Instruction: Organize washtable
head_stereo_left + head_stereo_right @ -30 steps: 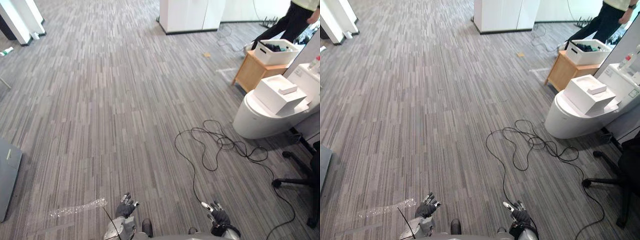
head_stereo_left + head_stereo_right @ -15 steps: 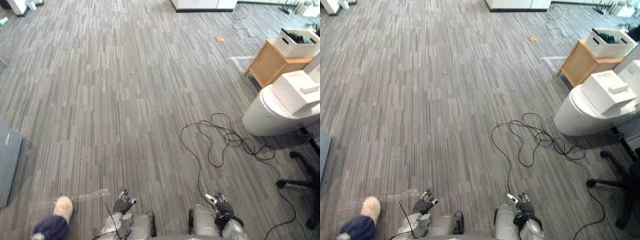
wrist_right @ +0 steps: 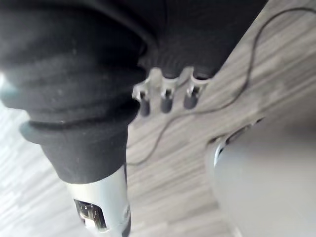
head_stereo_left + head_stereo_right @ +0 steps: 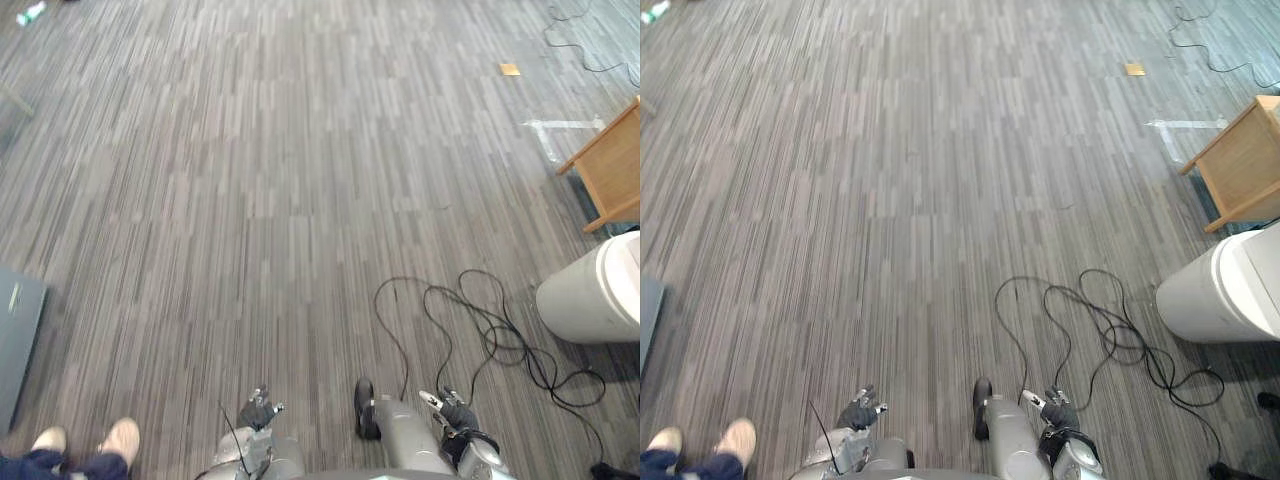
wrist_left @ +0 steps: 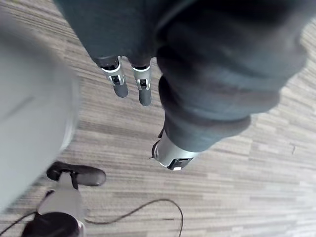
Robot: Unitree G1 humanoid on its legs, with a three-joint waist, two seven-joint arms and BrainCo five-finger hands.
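Note:
No washtable things are in sight; striped grey carpet lies ahead. My left hand (image 4: 258, 412) hangs low at my side near the view's bottom edge. Its fingers (image 5: 118, 85) are relaxed and straight above the carpet, and the thumb (image 5: 173, 154) stands apart with nothing between them. My right hand (image 4: 455, 418) hangs the same way on the other side. Its fingers (image 3: 165, 99) are loose and its thumb (image 3: 101, 210) holds nothing.
A white rounded fixture (image 4: 597, 298) stands at the right with a wooden cabinet (image 4: 610, 175) behind it. A grey flat panel (image 4: 15, 335) lies at the left edge. A person's shoes (image 4: 118, 440) are at the lower left. A small brown scrap (image 4: 510, 69) lies far ahead.
The camera has tipped down and moved, so the fixture and cabinet slid toward the right edge. The person's shoes have shifted at the lower left. Both hands still hang empty.

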